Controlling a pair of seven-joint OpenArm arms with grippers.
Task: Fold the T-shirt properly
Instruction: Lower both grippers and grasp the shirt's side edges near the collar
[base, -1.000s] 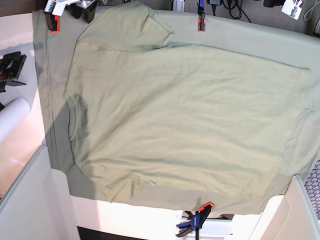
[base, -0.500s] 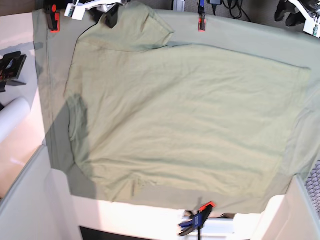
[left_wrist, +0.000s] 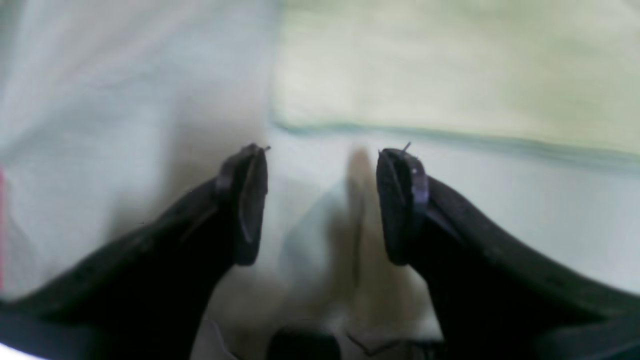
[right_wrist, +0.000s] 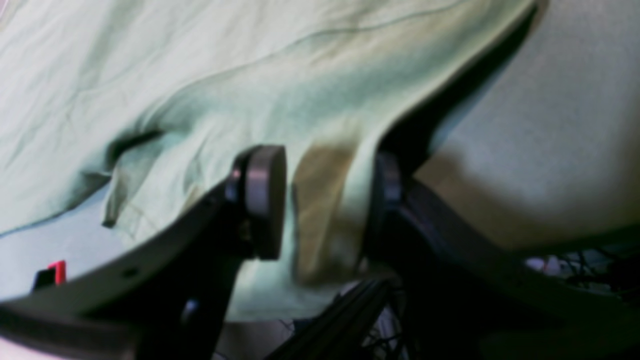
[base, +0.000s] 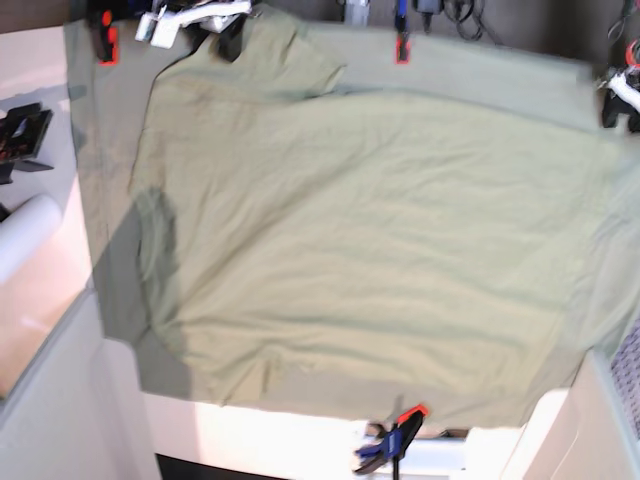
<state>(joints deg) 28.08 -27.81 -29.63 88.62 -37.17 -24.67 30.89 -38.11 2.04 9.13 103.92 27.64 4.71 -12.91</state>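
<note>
The T-shirt (base: 360, 240) lies spread flat on the sheet-draped counter (base: 100, 150), long axis left to right. The right end effector (right_wrist: 320, 205), spread, straddles its far-left sleeve; the left end effector (left_wrist: 320, 205), spread and empty, hovers beside the far-right hem.

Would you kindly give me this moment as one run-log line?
T-shirt: flat, unfolded | right gripper: open, astride sleeve edge | left gripper: open, near hem

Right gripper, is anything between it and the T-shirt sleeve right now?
Nothing visible. The right gripper is open, and a fold of the T-shirt sleeve already hangs between its fingers, with no other object in the gap.
</note>
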